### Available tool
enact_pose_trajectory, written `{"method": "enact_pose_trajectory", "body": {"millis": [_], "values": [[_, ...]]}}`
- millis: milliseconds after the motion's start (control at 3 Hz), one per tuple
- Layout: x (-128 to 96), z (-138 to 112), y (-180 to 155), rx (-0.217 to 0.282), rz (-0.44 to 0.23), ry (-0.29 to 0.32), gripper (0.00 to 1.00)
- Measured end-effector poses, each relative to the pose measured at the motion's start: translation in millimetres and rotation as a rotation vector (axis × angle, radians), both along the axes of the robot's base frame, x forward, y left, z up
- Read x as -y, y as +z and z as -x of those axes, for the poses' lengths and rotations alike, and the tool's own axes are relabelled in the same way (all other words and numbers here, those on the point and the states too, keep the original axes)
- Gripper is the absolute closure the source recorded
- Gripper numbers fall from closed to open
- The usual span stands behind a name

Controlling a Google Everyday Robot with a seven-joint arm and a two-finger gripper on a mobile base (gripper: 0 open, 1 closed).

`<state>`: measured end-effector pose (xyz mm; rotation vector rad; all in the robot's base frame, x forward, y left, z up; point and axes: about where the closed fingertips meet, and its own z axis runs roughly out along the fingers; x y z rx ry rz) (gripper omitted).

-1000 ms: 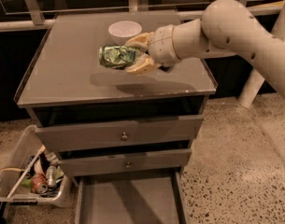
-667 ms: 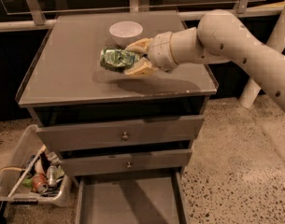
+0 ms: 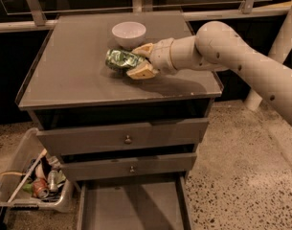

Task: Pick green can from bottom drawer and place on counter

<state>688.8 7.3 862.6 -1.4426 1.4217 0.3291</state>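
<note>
The green can lies on its side over the middle of the counter, just in front of a white bowl. My gripper reaches in from the right and is shut on the green can, its tan fingers above and below the can's right end. The can sits at or just above the counter top; I cannot tell whether it touches. The bottom drawer is pulled open at the bottom of the view and its grey floor is bare.
A white bowl stands on the counter right behind the can. Two shut knobbed drawers sit above the open one. A plastic bin of cans and rubbish stands on the floor at the left. A rail runs behind the cabinet.
The gripper with the green can has moved a little lower over the counter. The camera view has not shifted.
</note>
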Motion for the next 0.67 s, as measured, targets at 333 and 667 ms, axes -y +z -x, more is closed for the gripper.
{"method": "enact_pose_trajectory", "body": {"millis": [333, 667], "values": [[-16.0, -30.2, 24.1, 0.016, -0.001, -0.057, 1.00], [-17.0, -30.4, 23.7, 0.014, -0.001, -0.056, 1.00]]}}
